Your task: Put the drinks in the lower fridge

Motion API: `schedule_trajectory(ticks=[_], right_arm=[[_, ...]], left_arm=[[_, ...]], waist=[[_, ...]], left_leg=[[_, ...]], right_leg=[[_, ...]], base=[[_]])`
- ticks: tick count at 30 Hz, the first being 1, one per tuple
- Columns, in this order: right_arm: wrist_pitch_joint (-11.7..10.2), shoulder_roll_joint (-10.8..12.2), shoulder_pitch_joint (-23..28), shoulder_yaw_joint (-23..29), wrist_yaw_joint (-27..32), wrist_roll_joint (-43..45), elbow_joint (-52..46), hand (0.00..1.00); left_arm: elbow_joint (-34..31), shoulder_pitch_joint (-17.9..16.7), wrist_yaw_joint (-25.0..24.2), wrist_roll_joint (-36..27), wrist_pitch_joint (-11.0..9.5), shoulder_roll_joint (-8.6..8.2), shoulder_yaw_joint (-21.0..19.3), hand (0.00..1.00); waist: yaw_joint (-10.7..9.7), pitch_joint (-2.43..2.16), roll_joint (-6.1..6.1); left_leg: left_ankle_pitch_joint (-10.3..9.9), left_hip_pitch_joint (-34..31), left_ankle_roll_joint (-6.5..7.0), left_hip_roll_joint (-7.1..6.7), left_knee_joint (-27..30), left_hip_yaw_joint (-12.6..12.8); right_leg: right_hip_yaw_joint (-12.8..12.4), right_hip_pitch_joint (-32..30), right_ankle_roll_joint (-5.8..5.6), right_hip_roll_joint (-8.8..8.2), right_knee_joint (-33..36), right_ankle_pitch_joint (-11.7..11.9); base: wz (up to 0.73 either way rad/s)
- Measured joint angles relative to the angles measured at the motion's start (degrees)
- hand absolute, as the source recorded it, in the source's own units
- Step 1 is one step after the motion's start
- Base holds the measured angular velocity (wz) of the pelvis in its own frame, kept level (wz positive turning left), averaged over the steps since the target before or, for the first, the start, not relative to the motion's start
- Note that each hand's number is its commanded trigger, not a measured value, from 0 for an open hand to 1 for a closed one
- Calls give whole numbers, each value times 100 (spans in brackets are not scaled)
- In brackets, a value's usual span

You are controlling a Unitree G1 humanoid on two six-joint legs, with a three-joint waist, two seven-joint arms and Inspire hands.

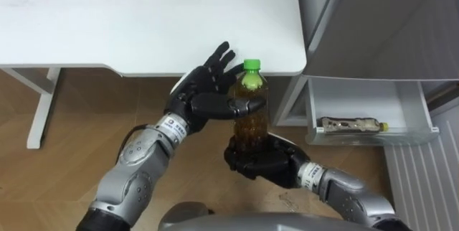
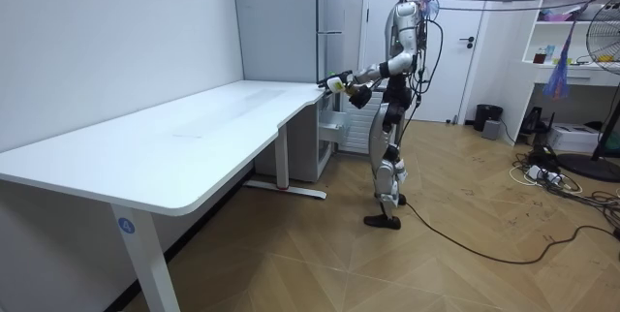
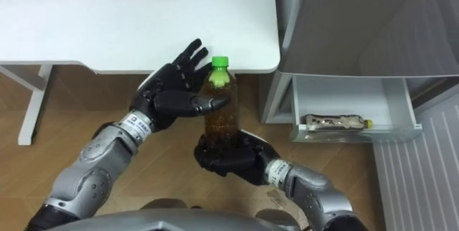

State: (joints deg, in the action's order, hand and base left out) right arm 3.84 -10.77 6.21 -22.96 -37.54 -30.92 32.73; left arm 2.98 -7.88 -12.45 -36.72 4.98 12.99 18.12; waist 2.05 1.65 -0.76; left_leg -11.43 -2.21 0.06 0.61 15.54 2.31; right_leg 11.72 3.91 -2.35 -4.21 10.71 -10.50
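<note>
Bottle (image 1: 252,120) is upright and in my grip: green cap on top, brown drink inside, held in the air just off the table's near edge. Right hand (image 1: 259,161) sits under it, fingers wrapped round the base, cupping it from below. Left hand (image 1: 203,93) is up at the bottle's shoulder, fingers spread fairly straight behind it and thumb laid across the front, but it's open, not gripping. That's 1 hand holding 1 bottle.

Behind the hands I've got the white table (image 1: 143,16), its rounded corner just past the cap. Right of that corner stands the grey fridge (image 1: 380,16). Low beside it a white tray (image 1: 362,91) is open, with 1 long item (image 1: 351,124) lying flat inside, yellow tip to the right; I can't tell what it is. Wood floor (image 1: 86,116) shows below the table.

In the room view the robot stands upright at the table's far end, right by the fridge, arms raised before its chest with the bottle between them.
</note>
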Motion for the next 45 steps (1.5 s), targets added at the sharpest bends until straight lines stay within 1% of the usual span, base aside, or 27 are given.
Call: schedule_trajectory(ticks=[2,4,9,10,12,14,15,16,17,18,19,20,21,22,24,25,27,28,30,32,34,35,36,39,40,42,45], right_arm=[[0,-35,16,4,0,0,0,100],[2,-35,16,59,-1,1,-2,100],[5,-25,27,266,-15,3,-12,100],[5,-13,69,405,-26,3,-12,100],[4,39,173,629,-63,3,-12,100],[3,47,248,745,-75,11,-11,100],[3,66,296,814,-77,80,-8,100],[3,75,306,866,-77,230,28,100],[4,71,306,864,-76,288,40,100],[4,64,313,859,-76,459,40,100],[6,75,356,863,-76,597,39,100],[7,83,380,863,-76,657,39,100],[29,100,424,862,-76,726,39,100],[85,118,426,867,-76,779,39,100],[107,119,425,924,-73,836,39,100],[108,131,422,938,-73,836,37,100],[107,183,415,987,-74,834,30,100],[107,197,414,1024,-74,833,35,100],[107,193,422,1081,-72,833,38,100],[107,176,431,1096,-67,834,38,100],[107,143,445,1129,-67,833,70,100],[107,131,445,1146,-67,834,91,100],[107,104,448,1205,-68,834,163,100],[108,93,497,1463,-60,851,384,100],[105,105,549,1582,-62,876,450,100],[105,103,645,1750,-58,877,548,100],[87,81,771,1953,-55,831,696,100]], left_arm=[[-36,0,8,2,14,40,0,0],[-178,-1,85,3,149,102,0,0],[-288,-1,195,3,256,167,-3,0],[-363,0,224,1,363,181,-41,0],[-403,-1,220,-3,464,215,-119,0],[-434,-1,221,-3,465,269,-217,0],[-530,-2,229,-3,464,305,-345,0],[-810,-3,290,-82,416,274,-678,0],[-1012,-2,348,-187,305,238,-891,0],[-1456,5,432,-495,-54,135,-1330,0],[-1832,60,453,-808,-474,20,-1637,0],[-1952,83,449,-934,-644,-36,-1762,0],[-2112,104,443,-1174,-928,-137,-1969,0],[-2156,81,442,-1325,-1097,-188,-2102,0],[-2143,0,461,-1311,-1137,-276,-2202,0],[-2144,-108,461,-1281,-1132,-311,-2187,0],[-2144,-242,463,-1194,-1129,-323,-2187,0],[-2144,-279,464,-1086,-1129,-322,-2187,0],[-2143,-285,463,-814,-1129,-310,-2202,0],[-2143,-285,461,-467,-1123,-307,-2247,0],[-2143,-284,462,-115,-1115,-303,-2249,0],[-2143,-285,462,-30,-1110,-299,-2249,0],[-2143,-285,462,106,-1100,-296,-2251,0],[-2144,-284,430,433,-1084,-293,-2327,0],[-2145,-284,422,644,-1070,-293,-2440,0],[-2158,-283,433,772,-1070,-293,-2637,0],[-2158,-283,551,775,-1072,-282,-2984,0]], waist=[[1,4,-7],[5,5,-8],[20,4,-8],[49,4,-7],[139,4,-7],[209,4,-7],[297,4,-6],[323,4,-7],[316,2,-9],[302,1,-5],[293,-5,8],[296,-12,14],[303,-24,26],[304,-41,46],[295,-56,36],[315,-87,9],[322,-105,-49],[327,-106,-78],[313,-105,-85],[295,-85,-52],[275,-51,23],[274,-48,47],[278,-48,104],[283,-94,191],[274,-103,205],[281,-102,204],[296,-95,192]], left_leg=[[0,-3,0,0,0,0],[-1,-8,0,0,0,-1],[-1,-8,-1,2,9,-8],[-1,-4,-1,6,11,-13],[-2,10,-3,23,21,-10],[-3,24,-7,37,24,-3],[-7,44,-15,54,23,17],[-16,46,-30,64,24,-6],[-19,48,-34,65,19,-22],[-18,59,-34,58,7,-50],[-18,112,-35,48,-37,-65],[-17,152,-34,44,-61,-64],[-9,254,-37,27,-130,-54],[-4,323,-31,9,-182,-14],[-2,437,-28,-20,-204,2],[-1,452,-26,-31,-196,3],[-1,451,-26,-31,-198,2],[-1,451,-26,-32,-198,1],[-2,452,-25,-38,-197,-8],[-3,470,-26,-36,-203,-21],[-4,468,-28,-33,-219,-65],[-5,467,-29,-31,-224,-69],[-5,468,-29,-30,-241,-79],[-3,457,-30,-29,-281,-89],[-1,456,-33,-28,-277,-107],[-1,459,-34,-27,-270,-108],[-2,462,-33,-33,-258,-102]], right_leg=[[-12,-8,1,1,1,0],[-10,-13,2,2,2,1],[-10,-11,3,4,2,2],[-9,-9,7,6,2,4],[-32,-8,22,17,1,13],[-37,1,26,26,5,16],[-56,3,40,39,6,25],[-39,13,48,51,8,29],[-27,21,50,54,8,31],[-1,41,50,53,7,31],[7,100,47,49,-3,28],[10,127,39,44,0,24],[11,189,17,30,-4,9],[11,260,8,15,-11,-16],[8,306,1,-10,-19,-53],[-1,305,0,-16,-21,-67],[-13,308,-1,-13,-32,-69],[-17,327,0,-12,-45,-68],[-6,381,6,-12,-80,-62],[-3,411,7,-6,-93,-58],[16,420,8,3,-98,-58],[18,418,8,4,-98,-58],[29,416,8,5,-99,-58],[91,390,7,2,-97,-58],[128,402,7,2,-96,-59],[130,414,7,3,-98,-59],[144,420,7,-5,-98,-59]], base=[[-2],[0],[0],[-3],[-7],[-6],[-6],[-4],[6],[8],[6],[0],[-4],[-5],[0],[0],[0],[0],[3],[4],[7],[4],[0],[2],[7],[3],[0]])
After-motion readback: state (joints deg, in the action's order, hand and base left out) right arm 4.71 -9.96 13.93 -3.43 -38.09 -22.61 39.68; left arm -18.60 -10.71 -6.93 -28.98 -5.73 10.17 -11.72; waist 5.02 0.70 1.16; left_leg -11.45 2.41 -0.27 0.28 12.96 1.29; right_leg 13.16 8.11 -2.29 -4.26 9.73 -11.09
